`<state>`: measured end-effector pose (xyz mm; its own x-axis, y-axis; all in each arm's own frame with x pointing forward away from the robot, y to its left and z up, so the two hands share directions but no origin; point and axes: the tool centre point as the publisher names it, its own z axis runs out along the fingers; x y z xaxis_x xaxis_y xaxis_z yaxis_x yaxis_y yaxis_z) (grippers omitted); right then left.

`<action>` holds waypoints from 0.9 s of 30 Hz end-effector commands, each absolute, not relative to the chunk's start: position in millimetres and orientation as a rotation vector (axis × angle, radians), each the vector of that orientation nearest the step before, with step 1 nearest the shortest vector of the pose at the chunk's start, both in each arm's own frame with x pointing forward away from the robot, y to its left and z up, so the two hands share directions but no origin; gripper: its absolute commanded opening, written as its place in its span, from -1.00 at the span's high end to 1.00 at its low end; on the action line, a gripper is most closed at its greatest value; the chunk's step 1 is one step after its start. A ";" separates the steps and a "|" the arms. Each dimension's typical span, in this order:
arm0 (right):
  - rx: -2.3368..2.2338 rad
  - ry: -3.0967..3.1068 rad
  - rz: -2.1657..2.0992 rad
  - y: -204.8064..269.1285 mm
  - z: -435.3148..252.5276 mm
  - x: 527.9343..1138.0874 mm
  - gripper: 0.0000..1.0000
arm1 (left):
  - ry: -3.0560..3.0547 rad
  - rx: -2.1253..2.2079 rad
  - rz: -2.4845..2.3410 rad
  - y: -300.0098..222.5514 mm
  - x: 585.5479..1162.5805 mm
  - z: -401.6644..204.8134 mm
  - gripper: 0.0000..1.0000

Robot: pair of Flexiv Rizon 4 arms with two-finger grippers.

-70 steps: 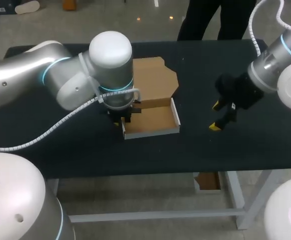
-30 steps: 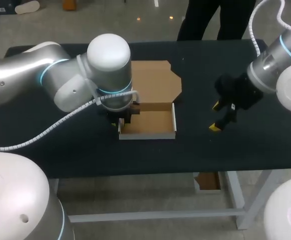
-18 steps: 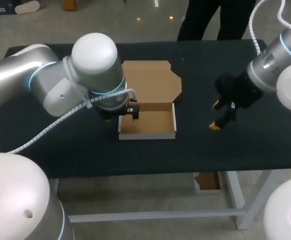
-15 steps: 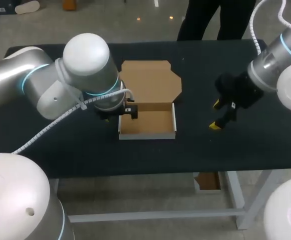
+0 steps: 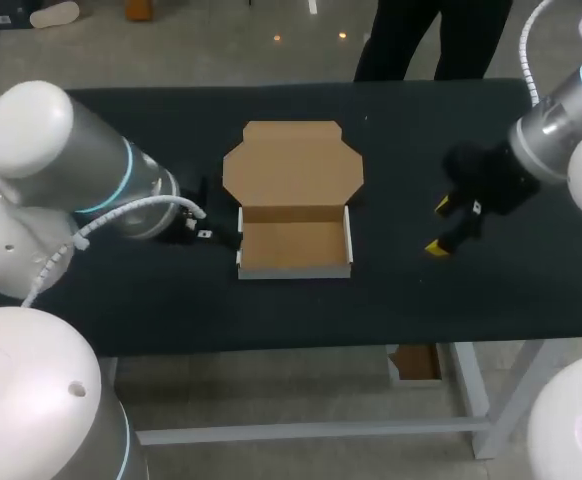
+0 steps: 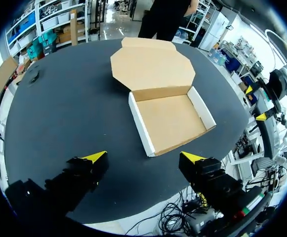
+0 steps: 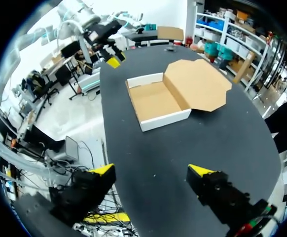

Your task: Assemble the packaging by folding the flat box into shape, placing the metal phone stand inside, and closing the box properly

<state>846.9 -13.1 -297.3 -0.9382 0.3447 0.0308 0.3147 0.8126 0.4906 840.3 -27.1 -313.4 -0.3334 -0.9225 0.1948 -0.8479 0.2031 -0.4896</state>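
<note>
One box [image 5: 294, 245] sits on the table [image 5: 421, 300], lid lying flat open; two grippers: left gripper [image 6: 144, 157] spread wide, holding nothing; right gripper [image 7: 152, 170] likewise.

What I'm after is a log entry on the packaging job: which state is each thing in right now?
box: folded into shape, walls standing, nothing inside.
lid: open, laid back flat.
left gripper: open, holding nothing.
right gripper: open, holding nothing.
</note>
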 end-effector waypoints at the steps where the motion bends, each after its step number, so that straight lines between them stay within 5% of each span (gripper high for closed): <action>1: 0.585 2.928 0.778 -20.9 -284.6 837.1 -1.00 | 2.351 -1.674 -1.057 5.1 806.7 -286.8 -1.00; 27: 1.391 2.781 0.694 -75.6 -236.9 790.6 -1.00 | 2.174 -2.169 -0.857 45.6 756.6 -217.7 -1.00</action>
<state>798.8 -69.8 -248.6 -0.6259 0.7469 0.2246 0.7640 0.5291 0.3693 764.0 36.5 -240.6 -0.1008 -0.8999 0.4243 -0.9302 -0.0660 -0.3610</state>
